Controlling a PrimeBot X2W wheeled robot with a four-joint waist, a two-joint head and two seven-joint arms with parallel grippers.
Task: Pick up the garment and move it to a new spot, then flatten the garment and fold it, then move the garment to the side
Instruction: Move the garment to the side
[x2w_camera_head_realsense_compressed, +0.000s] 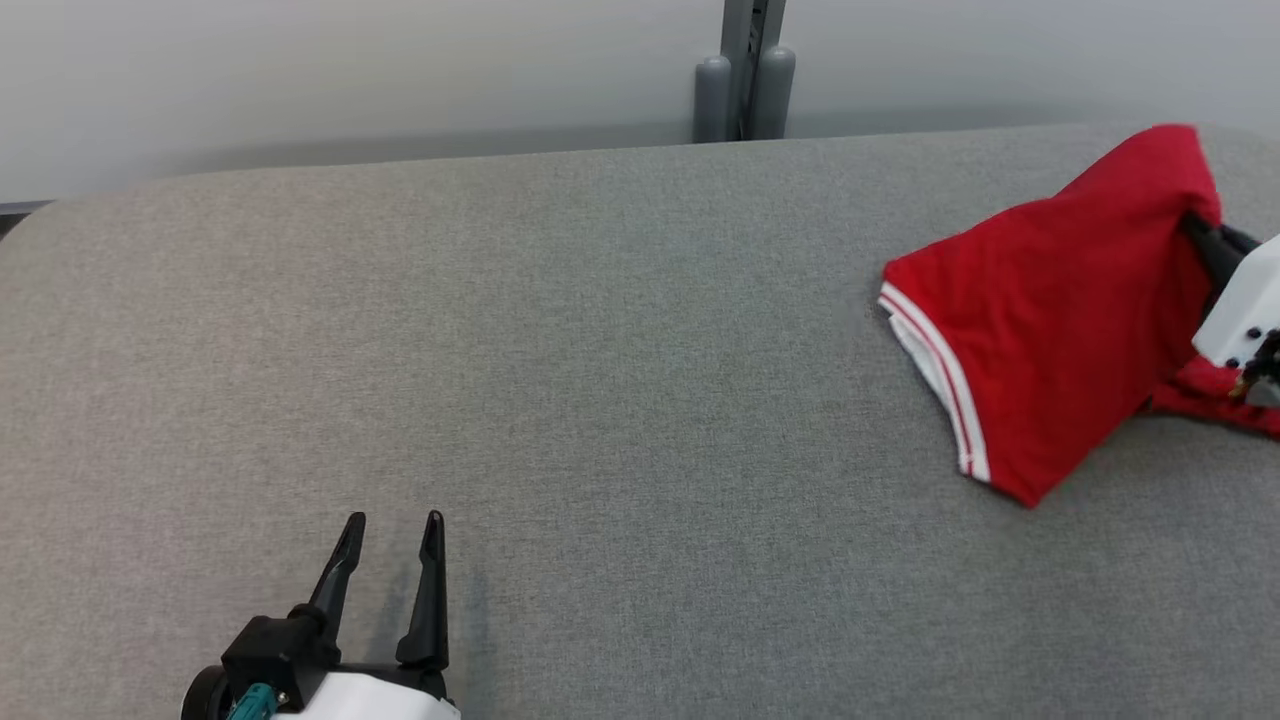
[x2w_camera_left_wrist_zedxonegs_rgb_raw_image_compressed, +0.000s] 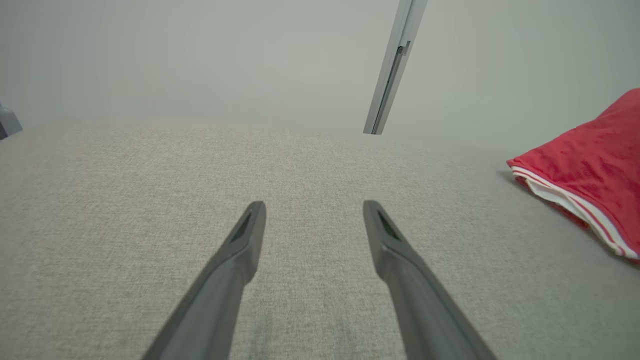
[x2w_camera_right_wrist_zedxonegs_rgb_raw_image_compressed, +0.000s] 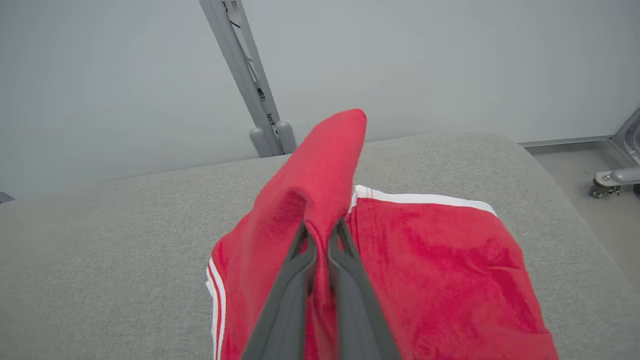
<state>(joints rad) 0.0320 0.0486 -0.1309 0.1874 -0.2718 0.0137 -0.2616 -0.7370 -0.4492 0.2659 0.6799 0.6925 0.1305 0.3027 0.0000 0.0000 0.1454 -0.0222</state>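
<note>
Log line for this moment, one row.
right jaws: shut on red garment | garment: pinched fold raised, rest on grey table | left jaws: open, empty, over table

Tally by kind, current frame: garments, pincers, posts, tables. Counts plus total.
Garments: 1, the red garment with white-striped trim
Pincers: 2, the left pincer open over bare fabric, the right pincer shut on a raised fold of the garment
Posts: 1, the grey post behind the far edge
Tables: 1, the grey table
Total: 5
</note>
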